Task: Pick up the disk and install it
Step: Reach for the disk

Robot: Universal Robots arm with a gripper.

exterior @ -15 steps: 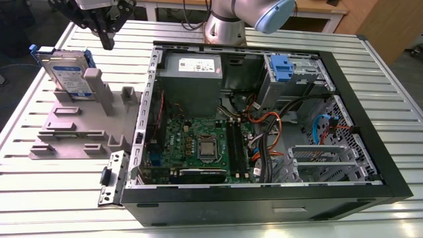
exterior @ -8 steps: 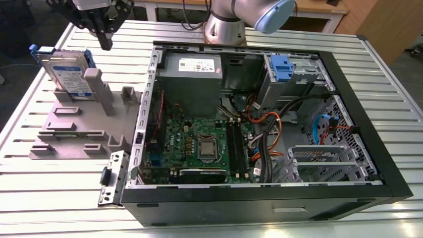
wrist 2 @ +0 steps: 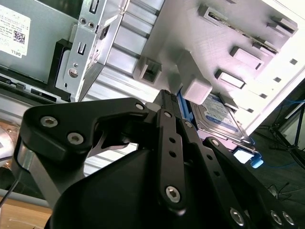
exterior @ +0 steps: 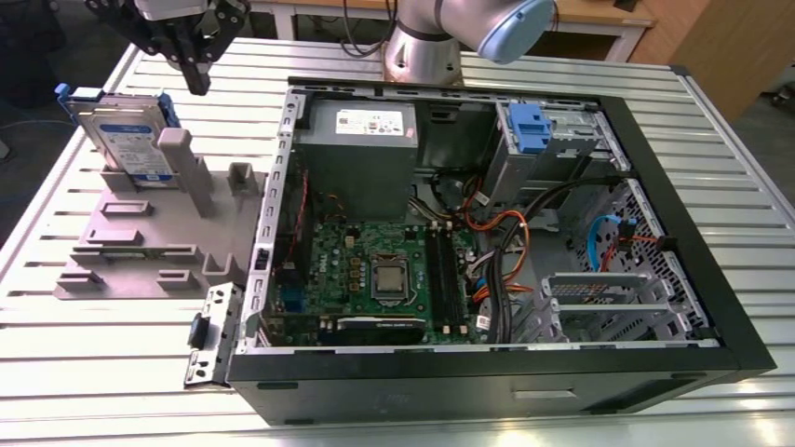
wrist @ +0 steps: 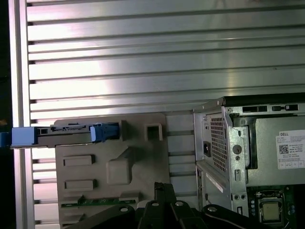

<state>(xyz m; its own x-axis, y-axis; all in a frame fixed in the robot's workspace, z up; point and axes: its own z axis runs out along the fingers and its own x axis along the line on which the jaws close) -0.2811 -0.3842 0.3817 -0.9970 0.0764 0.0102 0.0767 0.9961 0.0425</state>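
Gripper (exterior: 196, 82), pressed together and empty, hangs clear above and aside of the disk (exterior: 125, 140) standing on edge; computer case (exterior: 410, 396) beside.

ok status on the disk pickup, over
Gripper shut, empty, hovering above the grey fixture. Disk on edge in the fixture, not gripped. Fixture post stands close beside the disk.

White printed label (wrist: 290, 149) on grey metal power supply box (wrist: 266, 164); white-and-blue label (exterior: 129, 142) on flat silver disk (exterior: 110, 112); fine print unreadable.
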